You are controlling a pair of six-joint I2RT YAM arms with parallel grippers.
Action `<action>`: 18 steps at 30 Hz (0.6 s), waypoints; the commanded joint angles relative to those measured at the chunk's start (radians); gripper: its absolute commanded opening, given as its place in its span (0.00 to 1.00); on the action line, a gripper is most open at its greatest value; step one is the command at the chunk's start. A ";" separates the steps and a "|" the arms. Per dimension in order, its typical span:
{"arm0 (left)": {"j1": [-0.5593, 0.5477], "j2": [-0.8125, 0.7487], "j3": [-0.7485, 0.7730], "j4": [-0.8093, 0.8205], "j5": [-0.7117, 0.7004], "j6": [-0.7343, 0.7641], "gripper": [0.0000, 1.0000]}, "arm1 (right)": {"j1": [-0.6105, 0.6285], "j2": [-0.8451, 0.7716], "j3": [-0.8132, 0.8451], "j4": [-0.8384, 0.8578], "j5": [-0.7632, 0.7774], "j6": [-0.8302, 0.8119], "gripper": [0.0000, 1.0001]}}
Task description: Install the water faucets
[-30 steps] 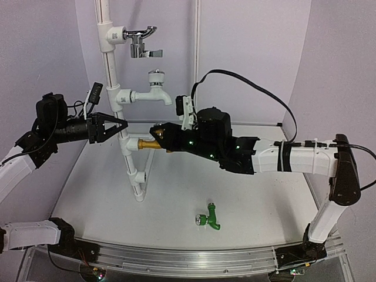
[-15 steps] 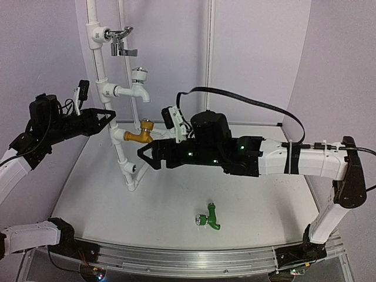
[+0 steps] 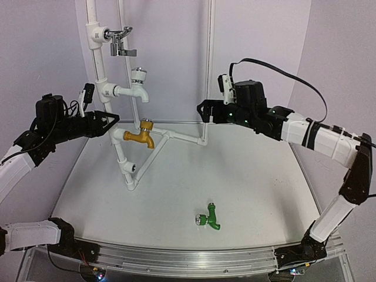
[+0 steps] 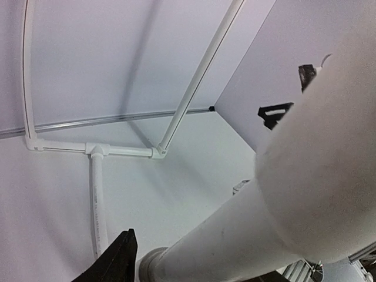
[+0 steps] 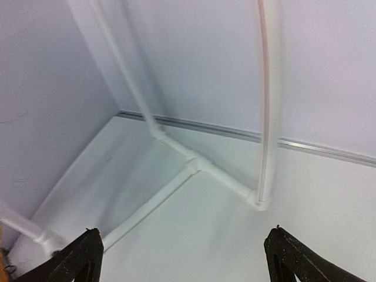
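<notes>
The left wrist view is mostly filled by a blurred, very close white tube of the pipe frame (image 4: 294, 194). Only one dark finger (image 4: 114, 264) shows at the bottom edge, just beside the tube, and the other is cut off. From above, the left end effector (image 3: 116, 125) sits at the frame's leaning upright (image 3: 101, 70), its fingers on either side of the tube. Whether they press on it or stand slightly clear cannot be told from either view.

The right end effector (image 3: 202, 111) hangs over the far part of the desk (image 3: 247, 176), well apart from the left one. In its own view the right end effector (image 5: 187, 258) has its two tips spread wide at the lower corners with nothing between them, and only the frame's base tubes lie below.

Neither wrist camera shows the green faucet (image 3: 209, 217), which appears only from above. It lies on its side on the desk near the front edge, between the two arm bases and well apart from both end effectors and the frame. It is small and bright green, with a silvery knob (image 3: 200, 220) at its left end. Its spout is too small to make out clearly.

On the upright, from the top down, sit a chrome tap (image 3: 120, 42), a white tap (image 3: 136, 88) and a brass tap (image 3: 140, 136).
</notes>
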 commanded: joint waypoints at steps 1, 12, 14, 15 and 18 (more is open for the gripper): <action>0.010 0.001 0.017 -0.025 -0.013 0.006 0.61 | -0.054 0.145 0.107 -0.046 0.105 -0.152 0.98; 0.010 0.090 0.074 -0.018 -0.014 -0.054 0.61 | -0.206 0.416 0.256 -0.014 -0.009 -0.151 0.98; 0.009 0.101 0.077 -0.016 -0.015 -0.061 0.58 | -0.219 0.483 0.314 0.031 0.015 -0.208 0.98; 0.010 0.104 0.076 -0.015 -0.016 -0.065 0.56 | -0.228 0.523 0.356 0.033 0.021 -0.218 0.98; 0.010 0.108 0.075 -0.008 -0.007 -0.077 0.51 | -0.240 0.597 0.436 0.099 -0.020 -0.264 0.94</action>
